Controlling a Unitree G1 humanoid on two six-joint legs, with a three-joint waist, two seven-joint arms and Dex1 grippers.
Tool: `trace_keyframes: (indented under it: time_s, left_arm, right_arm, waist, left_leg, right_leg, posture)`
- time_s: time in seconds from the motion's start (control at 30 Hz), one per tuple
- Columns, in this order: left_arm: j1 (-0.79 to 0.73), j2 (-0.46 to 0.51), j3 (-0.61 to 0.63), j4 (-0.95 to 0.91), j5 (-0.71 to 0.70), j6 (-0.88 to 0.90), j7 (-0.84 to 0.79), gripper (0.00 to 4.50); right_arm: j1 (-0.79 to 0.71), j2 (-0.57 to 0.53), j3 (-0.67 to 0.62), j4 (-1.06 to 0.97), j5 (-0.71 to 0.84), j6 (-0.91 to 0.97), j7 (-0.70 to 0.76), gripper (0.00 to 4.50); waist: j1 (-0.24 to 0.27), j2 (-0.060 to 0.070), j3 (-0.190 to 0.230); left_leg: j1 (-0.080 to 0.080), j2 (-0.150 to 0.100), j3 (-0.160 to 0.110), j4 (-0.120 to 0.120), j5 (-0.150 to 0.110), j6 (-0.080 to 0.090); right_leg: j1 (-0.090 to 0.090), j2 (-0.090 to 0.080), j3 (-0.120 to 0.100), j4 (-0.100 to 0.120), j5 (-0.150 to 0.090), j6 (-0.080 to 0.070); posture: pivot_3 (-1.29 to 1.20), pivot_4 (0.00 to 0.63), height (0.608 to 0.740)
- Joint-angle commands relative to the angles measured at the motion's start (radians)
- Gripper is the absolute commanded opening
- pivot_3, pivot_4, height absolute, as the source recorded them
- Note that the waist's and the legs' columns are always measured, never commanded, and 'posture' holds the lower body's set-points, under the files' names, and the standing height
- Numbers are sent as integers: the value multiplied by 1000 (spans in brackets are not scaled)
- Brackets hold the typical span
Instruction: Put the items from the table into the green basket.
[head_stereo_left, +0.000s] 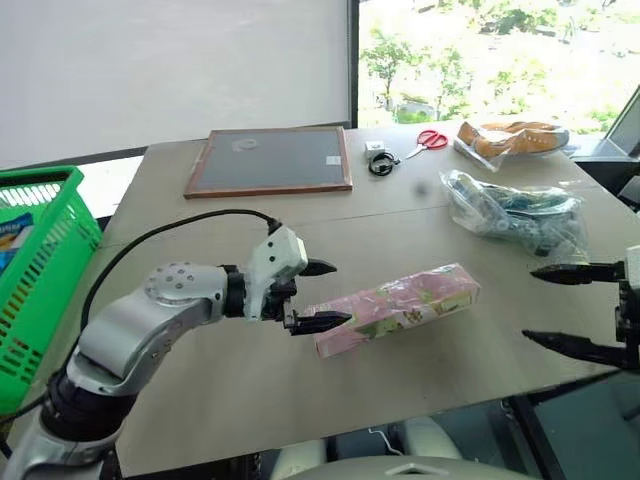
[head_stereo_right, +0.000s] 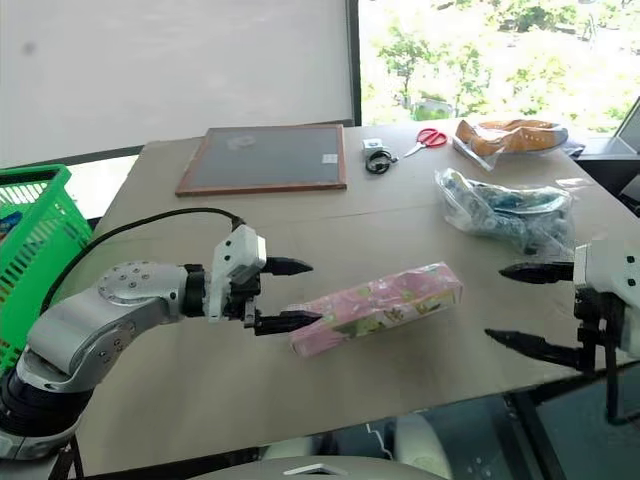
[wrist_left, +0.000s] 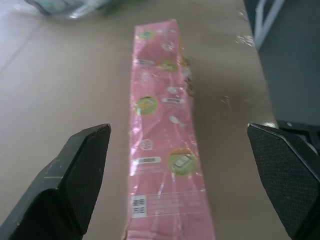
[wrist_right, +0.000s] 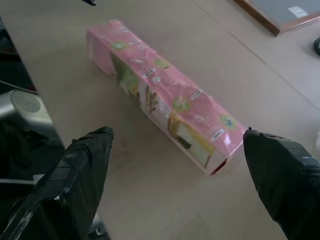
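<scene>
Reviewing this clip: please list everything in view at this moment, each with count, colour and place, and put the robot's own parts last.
Table: one, pale grey-beige, seam across it, bears everything but the basket.
Pink box: one, long, flowery print, lying near the front middle.
Green basket: one, bright green lattice, off the table's left edge, a blue-and-white pack inside.
Framed board: one, dark with wooden frame, flat at the far side.
Scissors: one, red handles, far side.
Black cable coil: one, beside the scissors.
Clear bags: two, one with blue-green contents right of centre, one with orange contents at the far right.
Left tool: open, at the box's left end.
Right tool: open, apart from the box, to its right.
</scene>
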Motion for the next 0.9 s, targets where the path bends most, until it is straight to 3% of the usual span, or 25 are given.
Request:
trace_keyframes:
  time_s: [0.03,0.2,0.5,0.9]
  left_arm:
    - [-87,5,-81,20,35,56,-20,4500]
    - [-236,-57,-258,123,133,114,-26,4500]
    - [-324,-196,-386,219,244,144,20,4500]
    - [-350,-195,-506,193,487,69,100,4500]
  right_arm:
    - [13,-4,-64,-38,33,-2,-4,4424]
    - [29,6,-78,-66,67,10,-42,4424]
    - [91,24,-142,-121,111,34,-79,4424]
    - [138,40,-177,-148,133,31,-124,4424]
  waist:
    - [-8,-2,3]
    - [-28,-4,10]
    - [-51,-5,20]
    - [-81,-5,22]
  left_leg:
    - [1,0,1,0,0,0]
    - [0,-1,1,0,0,0]
    - [-2,0,0,-1,0,1]
    - [-2,0,1,-1,-1,1]
  right_leg:
    - [0,0,1,0,0,0]
    - [0,1,2,0,1,3]
    - [-2,1,3,-1,2,3]
    - [-2,0,4,-1,1,3]
  posture:
    - [-245,51,740]
    - [-279,63,740]
    - [-328,81,740]
    - [-346,84,740]
